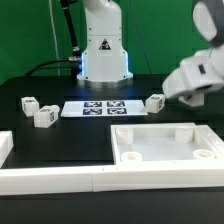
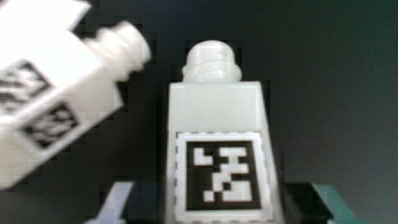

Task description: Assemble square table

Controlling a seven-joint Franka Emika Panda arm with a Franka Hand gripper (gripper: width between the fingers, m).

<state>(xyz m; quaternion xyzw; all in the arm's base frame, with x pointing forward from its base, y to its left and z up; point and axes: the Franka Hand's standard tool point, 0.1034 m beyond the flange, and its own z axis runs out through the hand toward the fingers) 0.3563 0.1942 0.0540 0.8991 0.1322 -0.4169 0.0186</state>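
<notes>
Between the end effector's [image 2: 222,208] jaws sits a leg [image 2: 217,120], grip unclear, another leg [image 2: 54,90] near.

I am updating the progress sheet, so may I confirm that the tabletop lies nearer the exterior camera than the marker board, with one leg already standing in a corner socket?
Not quite: the exterior view shows no leg standing in the tabletop; its visible corner sockets are empty. It does lie nearer the camera than the marker board.

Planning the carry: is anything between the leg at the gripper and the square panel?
Nothing visible does. The leg sits inside the gripper; a second leg lies close beside it, seemingly off the path to the panel.
</notes>
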